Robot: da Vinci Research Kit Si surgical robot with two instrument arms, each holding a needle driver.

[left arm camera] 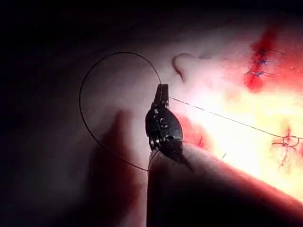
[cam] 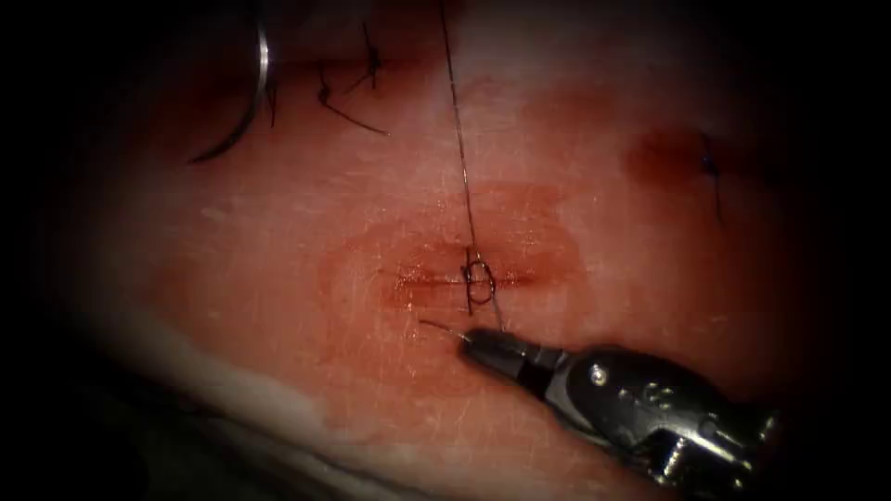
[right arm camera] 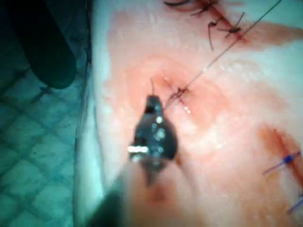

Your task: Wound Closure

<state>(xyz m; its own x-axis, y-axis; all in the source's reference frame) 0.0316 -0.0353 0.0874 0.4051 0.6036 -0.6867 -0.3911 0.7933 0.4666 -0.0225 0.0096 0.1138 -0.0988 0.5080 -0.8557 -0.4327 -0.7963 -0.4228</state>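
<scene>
The cut [cam: 418, 276] lies across the middle of the tissue [cam: 278, 241], with a looped knot [cam: 479, 280] on it. My right tool [cam: 469, 340] is just below the knot, jaws shut on the short thread end [cam: 436, 327]. The long thread [cam: 459, 148] runs from the knot to the picture's top. In the left wrist view my left tool [left arm camera: 163, 90] is shut on that thread [left arm camera: 227, 118], which leads to the knot [left arm camera: 289, 140]; slack thread [left arm camera: 87, 80] arcs round behind it. The curved needle [cam: 261, 79] lies free on the tissue at the far upper left, held by neither tool.
Earlier stitches with cut ends [cam: 357, 88] sit at the top beside the needle, and another [cam: 713, 172] at the right. Red fluid [cam: 520, 223] stains the tissue round the cut. The tissue's front edge [cam: 260, 399] runs along the lower left.
</scene>
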